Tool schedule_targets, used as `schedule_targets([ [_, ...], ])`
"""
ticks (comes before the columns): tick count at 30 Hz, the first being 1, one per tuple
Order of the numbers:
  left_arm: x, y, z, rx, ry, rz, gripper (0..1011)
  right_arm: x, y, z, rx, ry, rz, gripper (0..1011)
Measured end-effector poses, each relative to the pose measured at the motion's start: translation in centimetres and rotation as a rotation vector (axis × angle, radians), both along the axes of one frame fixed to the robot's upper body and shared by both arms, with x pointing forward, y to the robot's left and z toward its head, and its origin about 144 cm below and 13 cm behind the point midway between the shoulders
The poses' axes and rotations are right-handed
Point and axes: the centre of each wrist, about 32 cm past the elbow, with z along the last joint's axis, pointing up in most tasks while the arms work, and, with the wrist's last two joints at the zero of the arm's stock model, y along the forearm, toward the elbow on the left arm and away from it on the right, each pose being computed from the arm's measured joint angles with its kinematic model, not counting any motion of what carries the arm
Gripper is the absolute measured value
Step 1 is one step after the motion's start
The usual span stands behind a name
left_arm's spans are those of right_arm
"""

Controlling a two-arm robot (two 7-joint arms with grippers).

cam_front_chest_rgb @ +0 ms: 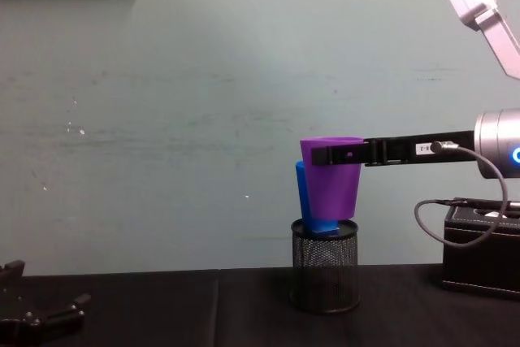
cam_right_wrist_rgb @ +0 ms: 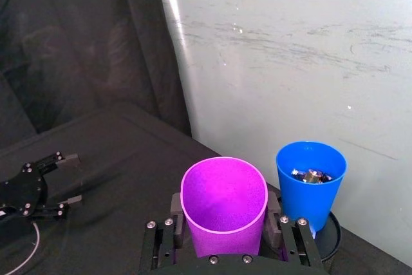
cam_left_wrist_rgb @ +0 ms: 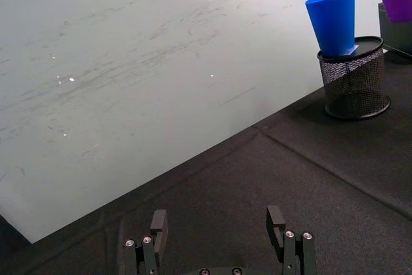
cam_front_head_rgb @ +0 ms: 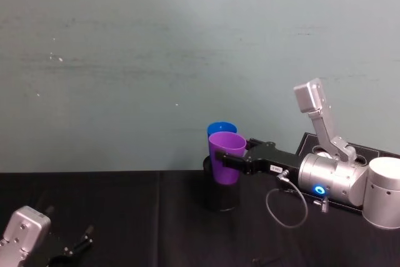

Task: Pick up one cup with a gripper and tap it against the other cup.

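Right hand [cam_front_head_rgb: 230,162] clamps the purple cup [cam_front_head_rgb: 225,145] just under its rim, aloft; the blue cup [cam_front_head_rgb: 222,128] stands just past its fingertips, on an upturned mesh holder [cam_front_chest_rgb: 325,278]. Light, slick, flexible plastic: hold firmly near the rim. Left hand [cam_left_wrist_rgb: 217,223] rests open, well apart

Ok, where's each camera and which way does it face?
Head: high, looking down; right gripper holding the purple plastic tumbler, left gripper lower left.
Chest: low, facing wall and black mesh pen holder; right arm at right.
Left wrist: past its open fingers toward the blue plastic tumbler.
Right wrist: past its fingers into both tumblers.
Shared: both tumblers.
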Motion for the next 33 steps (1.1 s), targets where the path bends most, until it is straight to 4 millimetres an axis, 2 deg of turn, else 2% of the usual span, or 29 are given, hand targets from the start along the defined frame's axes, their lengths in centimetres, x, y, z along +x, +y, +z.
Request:
schedule_targets([
  [16,0.0,0.0,0.0,0.000,0.000,0.000,1004,1.4,0.3,0.5,-0.003,-0.013,-0.004,728],
  [33,0.0,0.0,0.0,0.000,0.000,0.000,1005,1.9,0.6,0.8,-0.013,-0.025,-0.004,728],
])
